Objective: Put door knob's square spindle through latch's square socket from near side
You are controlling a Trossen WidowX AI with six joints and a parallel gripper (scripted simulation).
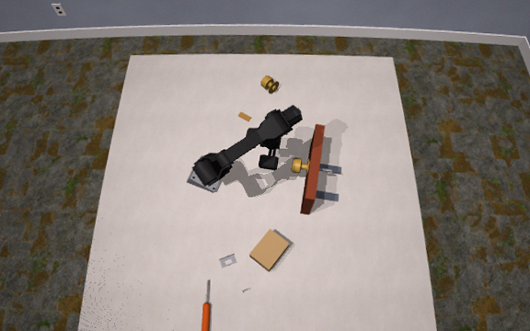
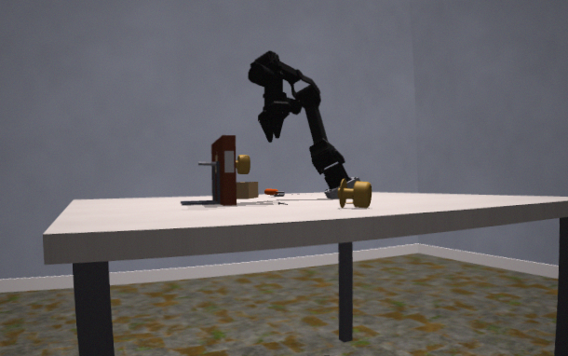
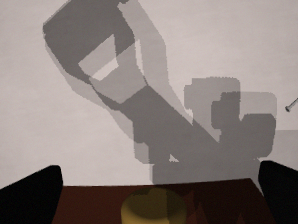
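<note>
The brass knob (image 1: 296, 165) (image 2: 243, 164) (image 3: 152, 207) sits on the robot's side of the upright red-brown wood block (image 1: 313, 175) (image 2: 228, 186) (image 3: 85, 202). Its neck meets the wood; its round plate looks against or very near the face, but any small gap is too fine to tell. A thin grey spindle (image 2: 204, 163) sticks out of the block's far side. The latch's pale edge plate (image 2: 229, 161) shows; its socket is hidden. My gripper (image 1: 270, 153) (image 2: 274, 139) (image 3: 161, 174) is open and empty, pointing down, higher than the knob and on its robot side, touching nothing.
The block's grey feet (image 1: 333, 169) extend on its far side. A second brass knob (image 1: 266, 83) (image 2: 362, 194) lies on the table. A tan box (image 1: 269, 249) (image 2: 248, 189), metal plate (image 1: 223, 262), screw (image 1: 246, 290) (image 3: 291, 105), orange screwdriver (image 1: 205, 319) (image 2: 271, 191) and small tan piece (image 1: 245, 116) lie around.
</note>
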